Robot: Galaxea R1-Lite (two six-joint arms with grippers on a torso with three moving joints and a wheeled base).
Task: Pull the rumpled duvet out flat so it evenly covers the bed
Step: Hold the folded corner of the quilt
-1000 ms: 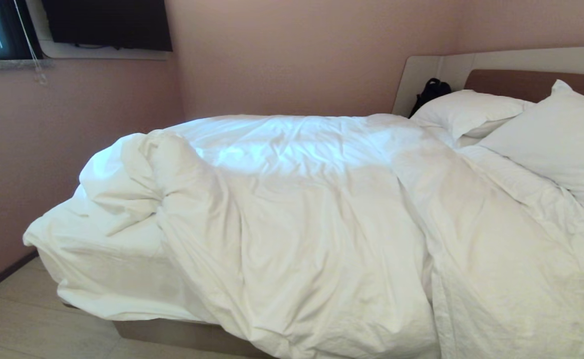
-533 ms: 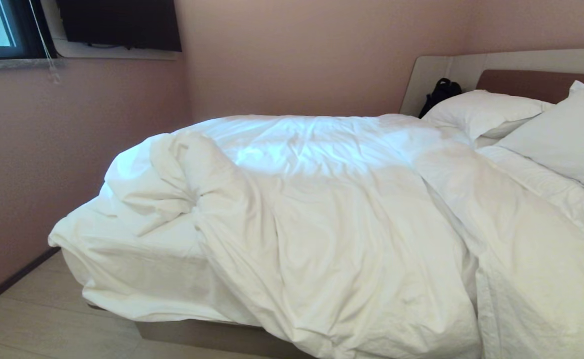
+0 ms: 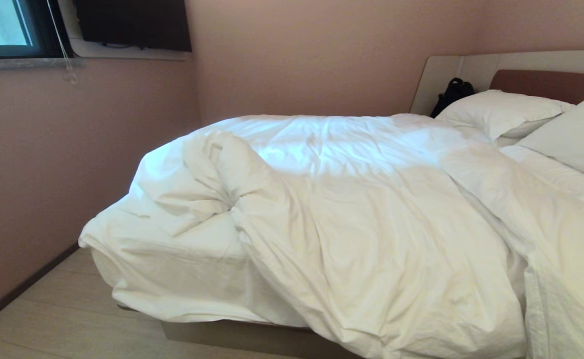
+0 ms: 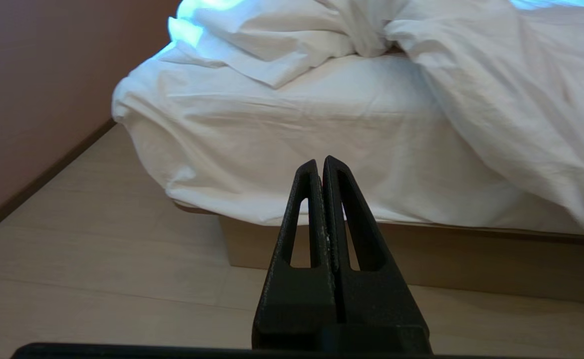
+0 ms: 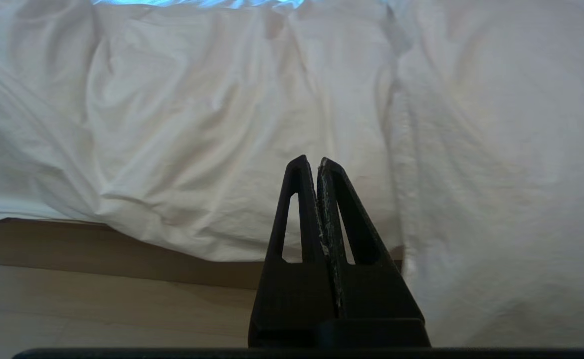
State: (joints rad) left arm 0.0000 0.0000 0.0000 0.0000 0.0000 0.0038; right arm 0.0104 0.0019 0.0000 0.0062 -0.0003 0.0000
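On the bed [image 3: 122, 269] the duvet [image 3: 371, 239] lay bunched toward the head side, leaving the foot corner bare. Our left gripper [image 4: 321, 162] and right gripper [image 5: 316, 160] hung low before the bed, jaws clenched on nothing. We judged that pulling one edge alone could drag it crooked. Against the earlier frame, the whole view had shifted right.

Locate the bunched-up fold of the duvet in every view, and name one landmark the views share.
Head view: bunched fold of the duvet, left of centre, above the bare mattress sheet.
Left wrist view: along the top edge, beyond the shut left gripper.
Right wrist view: not in it; only draped duvet.
Shared landmark: the tan box base.
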